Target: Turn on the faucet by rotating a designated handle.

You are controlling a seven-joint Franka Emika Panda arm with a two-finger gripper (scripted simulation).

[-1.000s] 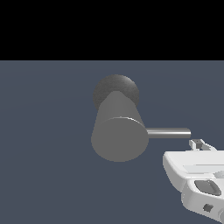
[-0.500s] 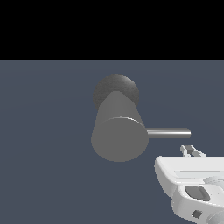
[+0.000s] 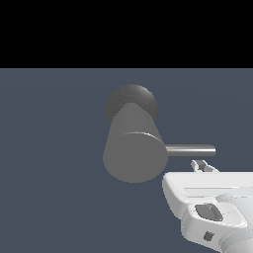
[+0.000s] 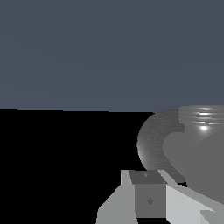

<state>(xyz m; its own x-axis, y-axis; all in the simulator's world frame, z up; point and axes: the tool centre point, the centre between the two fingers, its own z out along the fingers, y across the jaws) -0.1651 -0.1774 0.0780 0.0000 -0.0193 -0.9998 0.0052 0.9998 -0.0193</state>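
The gripper (image 3: 201, 165) has shifted toward the exterior view's left over the last second and now sits just below the free end of the handle (image 3: 190, 149), close to it but apparently not touching. The finger opening cannot be determined. The faucet (image 3: 134, 148) stands mid-scene, handle pointing right and unchanged. Judgement: approach is nearly complete; rotation has not started.

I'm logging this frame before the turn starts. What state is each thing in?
faucet: lies tilted toward the exterior view's camera, flat round end facing it, untouched.
handle: sticks out level toward the exterior view's right, not gripped.
gripper: just below the handle's outer end, holding nothing; open or shut cannot be told.
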